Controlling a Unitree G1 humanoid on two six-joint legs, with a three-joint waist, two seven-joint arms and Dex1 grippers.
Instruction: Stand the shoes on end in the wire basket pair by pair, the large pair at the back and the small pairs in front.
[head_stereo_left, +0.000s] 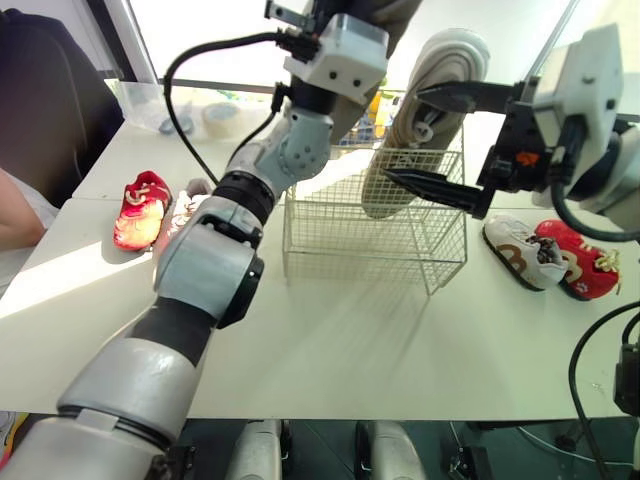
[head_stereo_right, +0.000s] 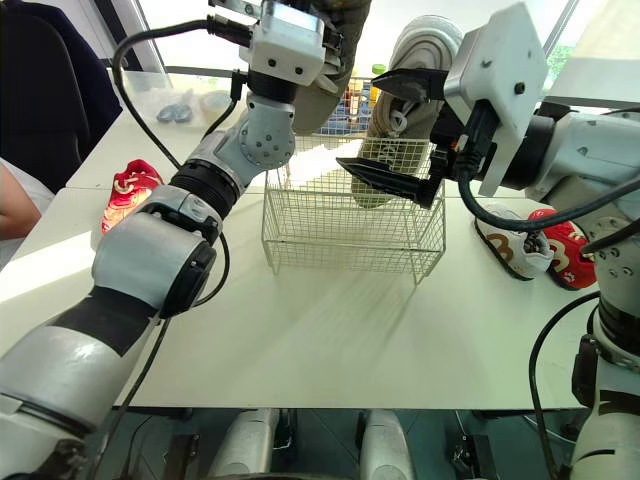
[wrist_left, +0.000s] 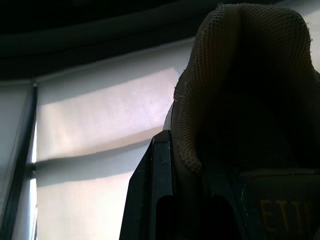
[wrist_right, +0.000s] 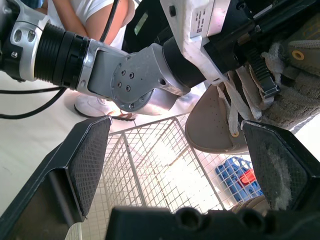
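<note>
Mesh-heeled olive shoe (wrist_left: 240, 75) clamped in raised left gripper (wrist_left: 187, 210); beige shoe (head_stereo_left: 440, 60) upright in wire basket (head_stereo_left: 340, 235), just beyond wide-open right gripper (head_stereo_left: 403, 133).

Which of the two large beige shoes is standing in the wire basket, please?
The heel-up shoe by the open right claw; the left claw holds the other shoe above the wire basket.
</note>
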